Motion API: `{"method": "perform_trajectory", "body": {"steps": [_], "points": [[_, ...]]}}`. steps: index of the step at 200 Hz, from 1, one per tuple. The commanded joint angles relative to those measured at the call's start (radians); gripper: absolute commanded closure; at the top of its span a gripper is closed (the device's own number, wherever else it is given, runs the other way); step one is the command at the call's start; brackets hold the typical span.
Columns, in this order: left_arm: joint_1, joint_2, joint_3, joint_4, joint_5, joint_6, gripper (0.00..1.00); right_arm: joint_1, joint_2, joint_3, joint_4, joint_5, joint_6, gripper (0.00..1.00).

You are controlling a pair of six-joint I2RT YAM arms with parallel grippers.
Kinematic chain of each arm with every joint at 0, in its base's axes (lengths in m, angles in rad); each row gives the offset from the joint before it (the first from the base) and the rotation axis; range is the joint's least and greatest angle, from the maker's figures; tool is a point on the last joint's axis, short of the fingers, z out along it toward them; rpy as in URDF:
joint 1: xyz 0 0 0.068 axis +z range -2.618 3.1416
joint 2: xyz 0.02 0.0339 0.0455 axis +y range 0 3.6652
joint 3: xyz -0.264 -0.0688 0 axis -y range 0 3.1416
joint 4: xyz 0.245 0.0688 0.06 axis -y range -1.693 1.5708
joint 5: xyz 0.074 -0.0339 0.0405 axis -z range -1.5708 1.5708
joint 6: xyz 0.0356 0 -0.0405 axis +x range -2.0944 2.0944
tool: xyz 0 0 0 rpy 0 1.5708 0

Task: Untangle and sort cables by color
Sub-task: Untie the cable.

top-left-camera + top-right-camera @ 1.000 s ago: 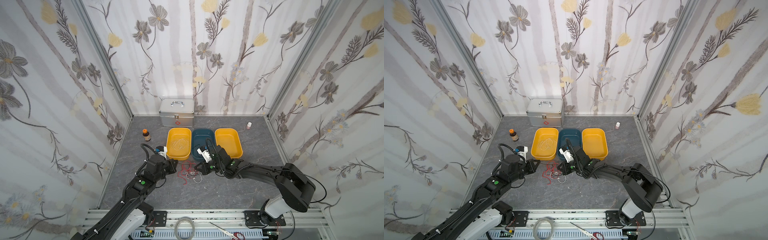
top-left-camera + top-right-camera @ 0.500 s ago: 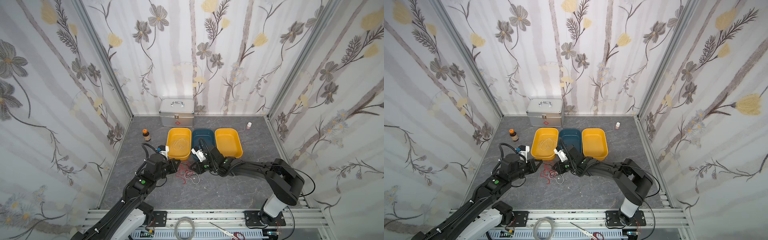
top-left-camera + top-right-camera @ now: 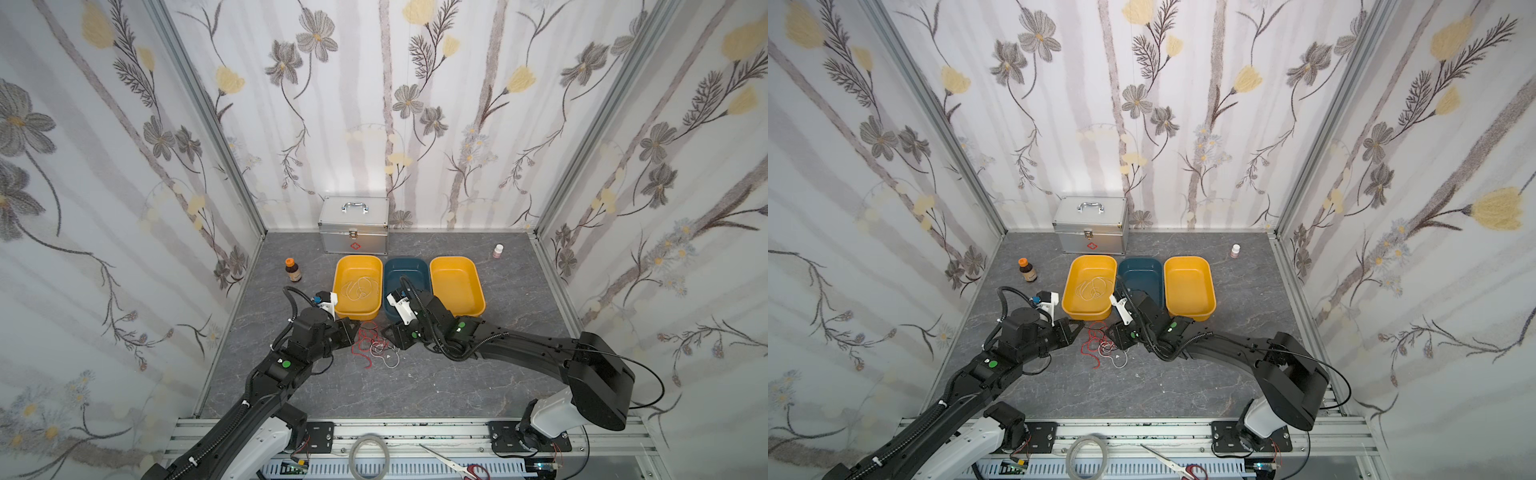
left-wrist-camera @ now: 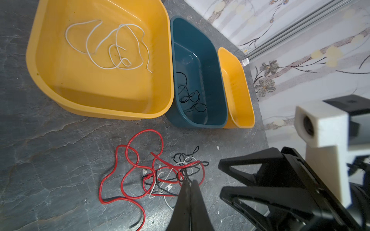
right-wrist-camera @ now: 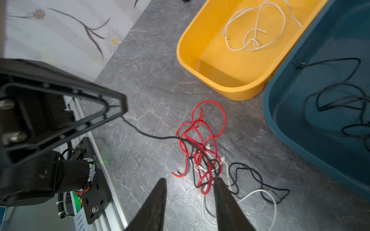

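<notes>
— What do the bins hold?

— Three stand in a row, walls touching. The left yellow bin [image 4: 100, 96] has a white cable [image 4: 112, 47] lying in loose loops on its floor. The teal bin [image 4: 215, 90] in the middle has a black cable [image 4: 190, 98] curled toward the end nearest the arms. The right yellow bin [image 4: 238, 90] touches the teal bin on its other side.

— And the other cables?

— A tangle [image 4: 166, 174] of red, black and white strands lies on the bench [image 3: 415, 395], just in front of the left yellow bin and the teal bin, between the two arms.

— The left gripper?

— The left gripper [image 4: 189, 181] is pinched tight at the tangle's edge, gripping a black strand [image 5: 148, 134]. In the right wrist view that strand runs from its tip across the bench into the knot.

— And the right gripper?

— The right gripper [image 5: 190, 180] is low over the bench with its jaws partly apart, holding nothing. One jaw's tip sits at the tangle's edge, with red and white loops just beside it.

— Any other container?

— A silver case [image 3: 353, 237], lid closed, stands against the back wall behind the bins.
</notes>
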Motion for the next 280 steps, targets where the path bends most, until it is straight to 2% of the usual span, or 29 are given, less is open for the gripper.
{"method": "perform_trajectory", "body": {"steps": [1, 28, 77, 160, 245, 261, 280], "points": [[0.002, 0.005, 0.006, 0.015, -0.019, -0.003, 1.0, 0.03, 0.038, -0.002, 0.059, -0.055, 0.015, 0.6], [0.002, -0.001, 0.008, 0.012, -0.02, -0.001, 1.0, 0.021, 0.13, 0.024, 0.064, -0.039, 0.04, 0.6], [0.002, -0.019, 0.004, 0.003, -0.021, -0.004, 1.0, -0.022, 0.206, 0.06, 0.096, -0.017, 0.045, 0.59], [0.003, -0.021, 0.003, 0.004, -0.031, -0.009, 1.0, -0.051, 0.372, 0.18, 0.089, -0.097, -0.024, 0.64], [0.004, -0.02, 0.0, -0.003, -0.067, -0.016, 1.0, -0.02, 0.449, 0.265, 0.015, -0.125, -0.04, 0.81], [0.005, -0.023, -0.003, -0.007, -0.082, -0.025, 1.0, -0.013, 0.45, 0.263, 0.008, -0.122, -0.043, 0.81], [0.004, -0.022, -0.007, -0.003, -0.084, -0.033, 1.0, -0.009, 0.456, 0.273, 0.0, -0.121, -0.046, 0.74]]}}
